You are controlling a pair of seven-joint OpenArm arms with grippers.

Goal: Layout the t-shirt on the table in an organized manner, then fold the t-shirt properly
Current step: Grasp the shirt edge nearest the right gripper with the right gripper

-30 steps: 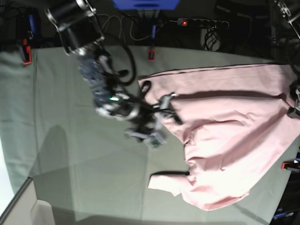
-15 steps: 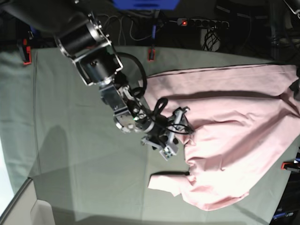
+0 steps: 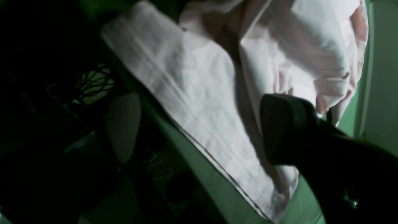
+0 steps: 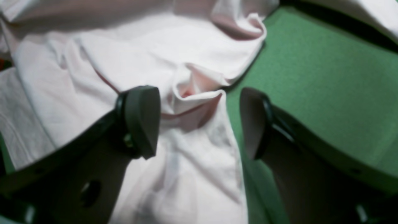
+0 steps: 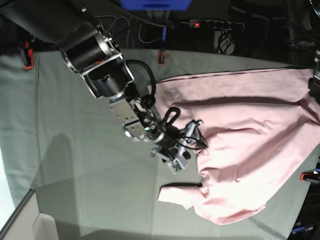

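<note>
Cloth of soft pink cotton, the t-shirt [image 5: 250, 145] lies rumpled on the right half of the grey-green table [image 5: 75, 150], one sleeve poking out at its near corner. Right gripper [image 4: 199, 121] straddles a puckered fold, jaws wide; it has slid closer since before. Left gripper [image 3: 289, 130] gapes empty above the far hem, by the table's far right corner.

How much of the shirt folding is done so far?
Not much is done. The t-shirt lies on the table, plain side up, but it is wrinkled and bunched, not flat. The right gripper is open over a crumpled edge, holding nothing. The left gripper is open too. Smoothing and all the folding are left.
</note>
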